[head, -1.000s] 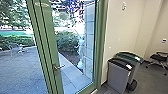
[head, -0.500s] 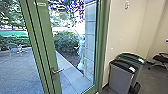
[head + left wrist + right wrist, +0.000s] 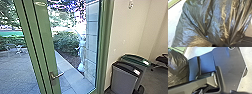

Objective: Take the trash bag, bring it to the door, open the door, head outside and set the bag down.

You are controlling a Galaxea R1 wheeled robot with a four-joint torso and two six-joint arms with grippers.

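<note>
- The trash bag (image 3: 215, 22) is close in front of the left wrist camera and, in the right wrist view, beside the robot's dark bodywork (image 3: 228, 69).
- Its plastic looks dark, thin and glossy, with bluish highlights on some parts and a brownish-gold sheen on others.
- Long folds run down it and draw together into deep creases; one side bulges roundly, covered in fine wrinkles.
- I cannot tell whether the left gripper or the right gripper is released, clenched or grasping anything.
- In the head view, the green-framed glass door (image 3: 45, 47) has a lever handle (image 3: 57, 75), with paving (image 3: 17, 67) outside.
- Two lidded bins (image 3: 125, 78) stand near the pale wall (image 3: 130, 32).
</note>
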